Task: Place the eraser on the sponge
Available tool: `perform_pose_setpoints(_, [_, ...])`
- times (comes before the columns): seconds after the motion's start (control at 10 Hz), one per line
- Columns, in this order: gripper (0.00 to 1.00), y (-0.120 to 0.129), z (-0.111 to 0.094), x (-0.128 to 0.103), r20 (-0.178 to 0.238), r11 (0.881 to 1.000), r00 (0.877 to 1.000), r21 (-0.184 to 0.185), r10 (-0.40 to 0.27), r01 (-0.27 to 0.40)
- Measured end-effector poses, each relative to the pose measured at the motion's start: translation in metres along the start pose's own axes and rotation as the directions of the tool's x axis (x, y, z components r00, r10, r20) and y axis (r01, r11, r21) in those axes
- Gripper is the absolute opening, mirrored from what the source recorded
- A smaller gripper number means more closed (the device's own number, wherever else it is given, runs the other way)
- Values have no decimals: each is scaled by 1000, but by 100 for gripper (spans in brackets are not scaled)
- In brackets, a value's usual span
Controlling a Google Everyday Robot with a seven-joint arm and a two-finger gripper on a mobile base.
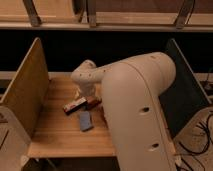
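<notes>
The eraser (pixel 74 106), a small white block with a reddish stripe, lies on the wooden table (pixel 55 135) near its middle. Just in front of it lies the sponge (pixel 85 121), a flat blue-grey pad, apart from the eraser. My gripper (pixel 85 96) hangs under the pale wrist (pixel 88 75), pointing down right behind and above the eraser. It is open and holds nothing. The big cream arm (pixel 135 115) covers the table's right half.
A small orange-red and white item (pixel 93 103) lies right of the eraser, beside the gripper. Upright wooden panels (pixel 27 90) wall the table on the left, and a dark panel (pixel 185 85) on the right. Shelving runs along the back.
</notes>
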State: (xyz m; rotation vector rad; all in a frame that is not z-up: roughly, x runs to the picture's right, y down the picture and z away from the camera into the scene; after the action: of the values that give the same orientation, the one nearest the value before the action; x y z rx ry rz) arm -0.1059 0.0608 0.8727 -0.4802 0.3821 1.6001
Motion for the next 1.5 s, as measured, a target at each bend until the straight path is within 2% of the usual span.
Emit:
perform_pose_setpoints(0.1, [80,5,0,-6,-3,993,994,-45,109,-109])
perform_pose_setpoints(0.2, [80,9,1,-11,-12,978,981,-77,195,-195])
perform_pose_setpoints(0.3, [80,17,3,-15,-27,954,961,-109,277,-278])
perform_pose_setpoints(0.4, [80,21,4,-17,-34,943,951,-122,307,-309])
perform_pose_setpoints(0.5, [80,22,4,-17,-38,938,946,-127,321,-323])
perform_pose_setpoints(0.8, [80,21,5,-16,-39,939,947,-123,319,-321])
perform_pose_setpoints(0.9, [80,22,8,-15,-41,942,949,-116,311,-314])
perform_pose_setpoints(1.3, [80,61,29,0,-63,971,975,-97,213,-218])
perform_pose_setpoints(1.5, [80,74,38,6,-76,978,980,-90,183,-189])
